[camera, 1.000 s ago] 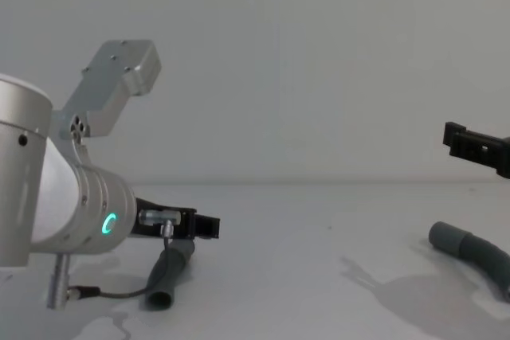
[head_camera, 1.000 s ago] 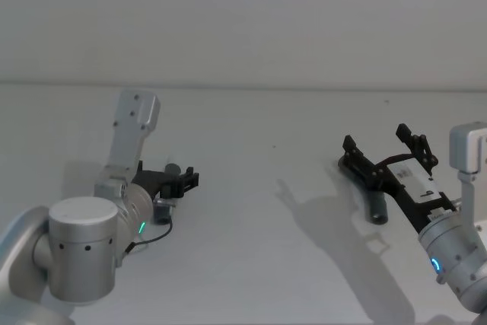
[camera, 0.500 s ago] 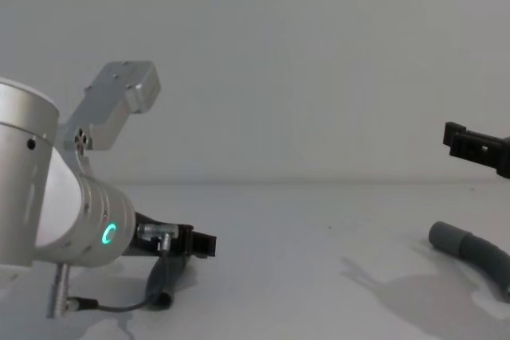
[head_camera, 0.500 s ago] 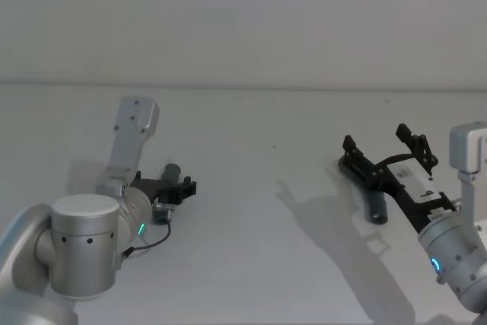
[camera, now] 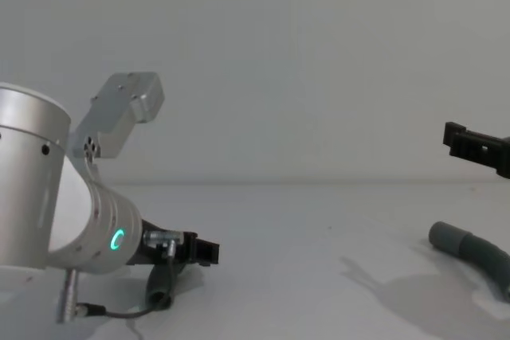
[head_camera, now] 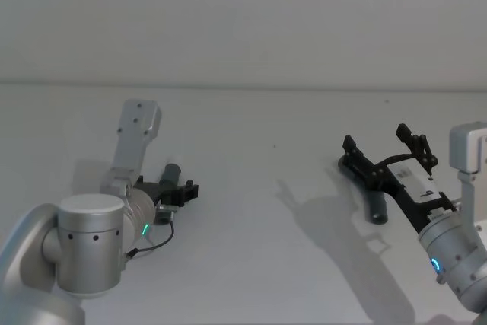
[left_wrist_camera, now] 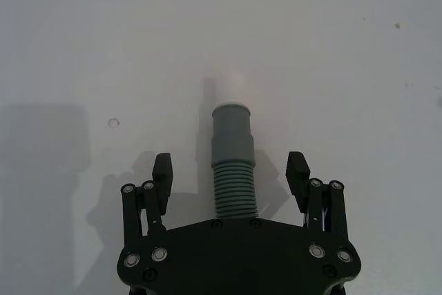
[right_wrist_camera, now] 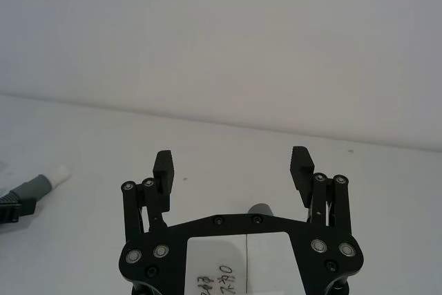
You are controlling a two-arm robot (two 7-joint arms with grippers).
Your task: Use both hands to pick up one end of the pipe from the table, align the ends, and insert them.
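Change: the left gripper (left_wrist_camera: pixel 230 169) has dropped lower over its hose in the last second; the right gripper (right_wrist_camera: pixel 232 160) hasn't budged.
Left gripper: wide open, fingers either side of the ribbed hose piece (left_wrist_camera: pixel 233 195), clear gaps both sides, nothing held.
Ribbed piece: lies on the desk (head_camera: pixel 251 135) straight between the fingers; its cuff (left_wrist_camera: pixel 231 132) and white tip (left_wrist_camera: pixel 231 88) stick out just past the fingertips.
Right gripper: spread open, empty, hovering above the short hose piece (camera: pixel 472 250).
Meaning: I read the left as about ready to close. The right has its descent to do, so aligning is far off.
Hidden: the ribbed piece's back end is under the left gripper's palm. The short piece is partly covered by the right gripper from the head and cut off at the frame edge from the chest. I can't tell if the left fingertips touch the desk.
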